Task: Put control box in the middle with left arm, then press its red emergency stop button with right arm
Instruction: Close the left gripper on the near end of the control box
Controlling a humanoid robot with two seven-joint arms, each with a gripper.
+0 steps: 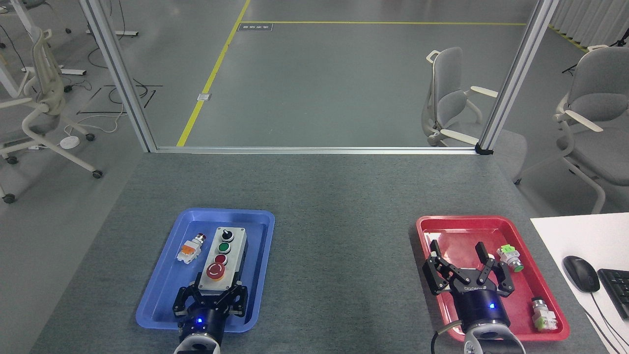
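Down at the near end of the box, your left gripper (214, 293) had its fingers spread to either side of the control box (222, 261), straddling that end; whether the pads were touching the box's sides you could not tell, so no grip was confirmed. Its blue light showed just behind the fingers. The box lay lengthwise in the blue tray (162, 295), still on the left side of the table (334, 196), with its red stop button (216, 271) nearest the gripper, then the small red, the green and the black knob running away from you. A loose orange-and-white part (188, 250) sat in the same tray, just left of the box and apart from it.

Your right gripper (467, 268) was wide open and empty above the red tray (427, 226), well apart from the box. Two small green-and-white parts lay in that tray, one (510, 258) just beside the gripper's right fingers, the other (543, 314) nearer you. A mouse (581, 273) rested on the white desk at far right.
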